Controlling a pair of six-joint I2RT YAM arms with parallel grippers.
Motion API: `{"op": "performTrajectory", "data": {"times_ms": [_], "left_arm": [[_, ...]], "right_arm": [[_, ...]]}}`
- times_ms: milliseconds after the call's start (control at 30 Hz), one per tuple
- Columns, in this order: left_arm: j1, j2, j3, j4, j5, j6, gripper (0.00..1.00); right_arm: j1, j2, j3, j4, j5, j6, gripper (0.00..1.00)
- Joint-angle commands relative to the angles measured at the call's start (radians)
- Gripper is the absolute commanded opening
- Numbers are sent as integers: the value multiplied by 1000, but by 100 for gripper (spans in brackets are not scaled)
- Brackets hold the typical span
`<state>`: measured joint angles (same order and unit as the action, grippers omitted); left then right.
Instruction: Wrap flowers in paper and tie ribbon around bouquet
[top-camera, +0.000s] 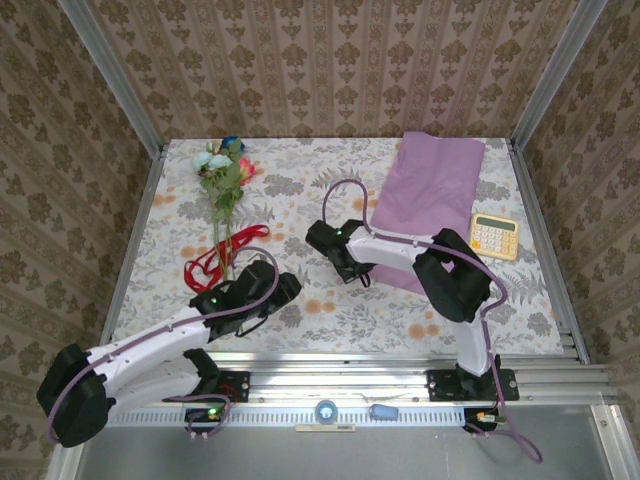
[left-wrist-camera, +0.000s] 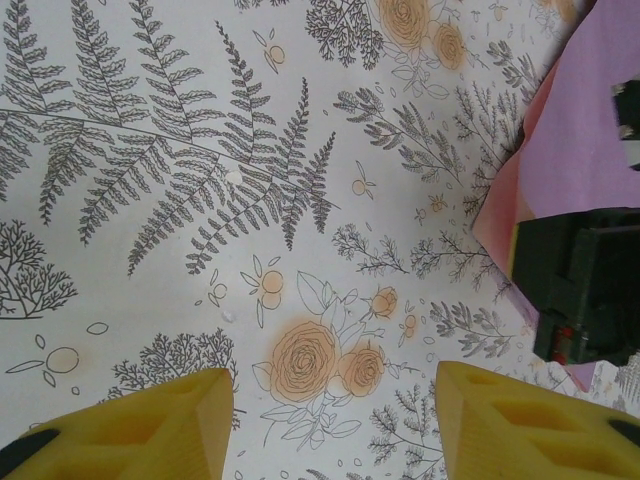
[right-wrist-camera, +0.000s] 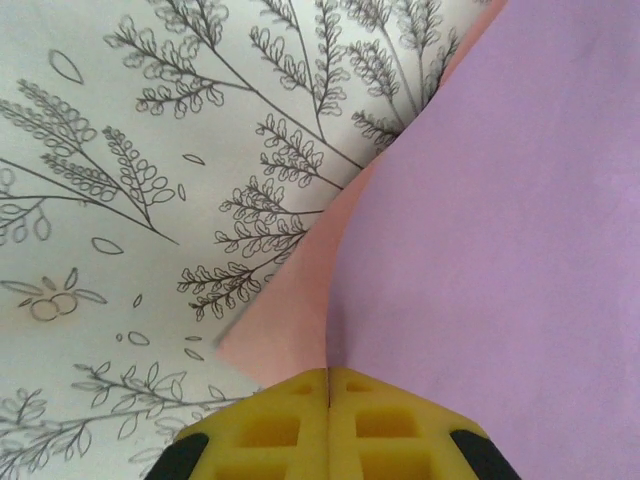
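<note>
The lilac paper (top-camera: 432, 185) lies at the back right of the table, a pink sheet under it showing at the near-left corner. My right gripper (right-wrist-camera: 328, 375) is shut on that corner, and from above it (top-camera: 352, 268) sits at the sheet's near-left end. The flowers (top-camera: 225, 172) lie at the back left, stems pointing toward me. Just below the stems, the red ribbon (top-camera: 214, 260) is bunched up. My left gripper (left-wrist-camera: 335, 400) hangs open over the printed tablecloth with nothing between its fingers. It (top-camera: 284, 290) is right of the ribbon and left of the paper (left-wrist-camera: 590, 130).
A yellow calculator (top-camera: 495, 236) rests on the table beside the paper's right edge. Metal frame posts and patterned walls close in the table on three sides. The right gripper's black body (left-wrist-camera: 585, 290) lies close to the right of my left fingers.
</note>
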<state>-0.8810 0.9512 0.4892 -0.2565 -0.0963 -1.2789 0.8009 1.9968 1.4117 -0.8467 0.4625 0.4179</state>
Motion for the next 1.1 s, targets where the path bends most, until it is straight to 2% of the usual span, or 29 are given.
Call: {"op": "performTrajectory", "data": {"times_ms": [0, 133, 267, 367, 433, 500, 567, 833, 967, 1067], "left_arm": [[8, 13, 23, 22, 12, 15, 55], [8, 52, 41, 50, 34, 22, 54], [7, 176, 102, 137, 104, 50, 51], [6, 324, 174, 241, 190, 66, 44], [4, 437, 239, 301, 247, 73, 35], [3, 559, 328, 358, 307, 79, 25], [-2, 670, 428, 369, 347, 92, 22], [-10, 1074, 881, 225, 412, 154, 18], [-17, 1222, 1076, 85, 371, 166, 19], [-19, 1279, 1147, -5, 322, 164, 17]], "right_arm": [[-4, -83, 48, -41, 29, 16, 0], [-23, -168, 45, -43, -24, 43, 0], [-65, -308, -8, 6, -151, 78, 0], [-103, -408, -67, 43, -243, 102, 0], [-125, -467, -108, 60, -289, 117, 0], [-146, -530, -152, 61, -310, 145, 0], [-164, -596, -198, 61, -316, 170, 0], [-252, -872, -364, 33, -302, 281, 0], [-285, -958, -409, -22, -257, 305, 0], [-316, -984, -420, -87, -234, 313, 0]]}}
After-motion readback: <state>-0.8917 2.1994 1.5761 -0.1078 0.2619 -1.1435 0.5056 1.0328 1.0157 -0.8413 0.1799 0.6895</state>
